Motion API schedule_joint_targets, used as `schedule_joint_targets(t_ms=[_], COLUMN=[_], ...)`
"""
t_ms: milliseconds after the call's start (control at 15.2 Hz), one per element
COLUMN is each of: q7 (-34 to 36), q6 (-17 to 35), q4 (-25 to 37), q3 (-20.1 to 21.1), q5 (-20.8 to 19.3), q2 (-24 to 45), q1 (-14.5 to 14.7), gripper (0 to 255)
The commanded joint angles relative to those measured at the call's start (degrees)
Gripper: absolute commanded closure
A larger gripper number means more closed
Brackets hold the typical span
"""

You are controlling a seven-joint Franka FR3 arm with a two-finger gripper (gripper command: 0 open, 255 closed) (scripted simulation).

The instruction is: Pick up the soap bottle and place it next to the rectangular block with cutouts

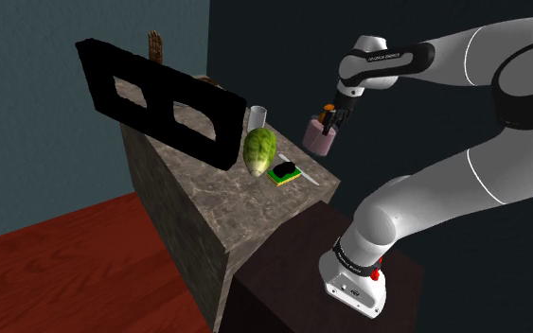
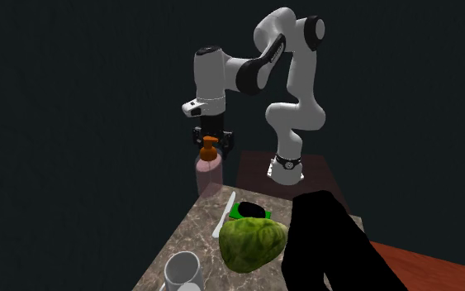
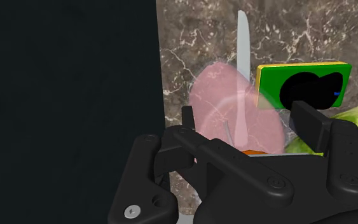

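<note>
The jaws are clamped on the upper body of the pink soap bottle (image 1: 317, 135). The bottle hangs in the air over the tabletop (image 1: 226, 203), at the edge by the robot's stand. Near it lie a green pad (image 1: 283, 173) and a green cabbage (image 1: 259, 149). The black block with cutouts (image 1: 160, 102) stands at the far end, well apart.

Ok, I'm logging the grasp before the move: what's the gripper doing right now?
The gripper is shut on the pink soap bottle, clasping it at its upper body and holding it in the air above the counter.
</note>
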Motion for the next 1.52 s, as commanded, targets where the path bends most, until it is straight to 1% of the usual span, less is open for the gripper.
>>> schedule_joint_targets(t_ms=[0, 726, 1452], q7=[0.06, 0.16, -0.11], q6=[-1.69, -10.57, -18.99], q4=[1.15, 8.08, 16.30], q3=[0.38, 2.22, 3.59], q5=[0.08, 0.73, 1.66], q2=[-0.56, -2.52, -2.71], q1=[0.00, 0.20, 0.67], gripper=[255, 255, 255])
